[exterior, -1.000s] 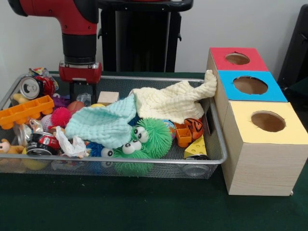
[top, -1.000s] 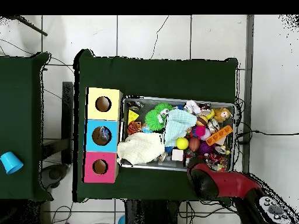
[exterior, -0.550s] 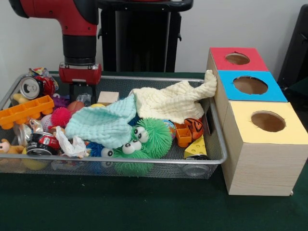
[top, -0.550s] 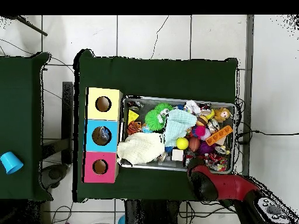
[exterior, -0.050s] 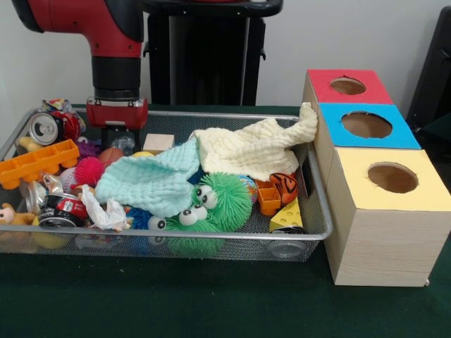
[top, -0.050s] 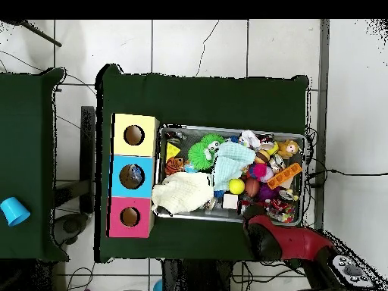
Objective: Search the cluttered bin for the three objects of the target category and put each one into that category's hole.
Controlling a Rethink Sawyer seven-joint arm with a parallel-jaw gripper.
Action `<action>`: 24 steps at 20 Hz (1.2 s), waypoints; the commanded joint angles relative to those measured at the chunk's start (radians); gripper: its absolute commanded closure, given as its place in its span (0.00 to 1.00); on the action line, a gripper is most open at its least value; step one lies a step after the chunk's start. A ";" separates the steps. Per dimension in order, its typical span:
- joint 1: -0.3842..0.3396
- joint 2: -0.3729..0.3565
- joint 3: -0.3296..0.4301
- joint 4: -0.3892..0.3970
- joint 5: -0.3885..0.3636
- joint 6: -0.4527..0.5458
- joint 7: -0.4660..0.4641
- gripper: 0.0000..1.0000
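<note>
Two cloths [exterior, -0.050s: 158, 179] are smothering the mesh bin's [exterior, -0.050s: 310, 184] toys, hiding possible targets, while the tool [exterior, -0.050s: 115, 134], grip state indiscernible, is hanging low enough to risk snagging fabric.

A green-clothed table [exterior, -0.050s: 176, 303] carries a wire bin [exterior, -0.050s: 211, 243] beside a three-holed box [exterior, -0.050s: 380, 232].

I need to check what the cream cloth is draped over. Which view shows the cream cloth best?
The front view: the cream cloth lies across the wire bin's far right side, one corner lifted against the blue-topped box. The overhead view shows it as a pale patch by the boxes.
</note>
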 commanded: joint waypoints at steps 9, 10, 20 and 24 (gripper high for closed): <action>0.014 0.153 -0.035 -0.127 -0.013 0.023 0.074 0.00; 0.015 0.151 -0.035 -0.125 -0.013 0.024 0.074 0.00; -0.001 0.120 -0.031 -0.077 -0.019 0.041 0.077 0.00; -0.008 0.122 -0.037 -0.070 -0.031 0.037 0.072 0.00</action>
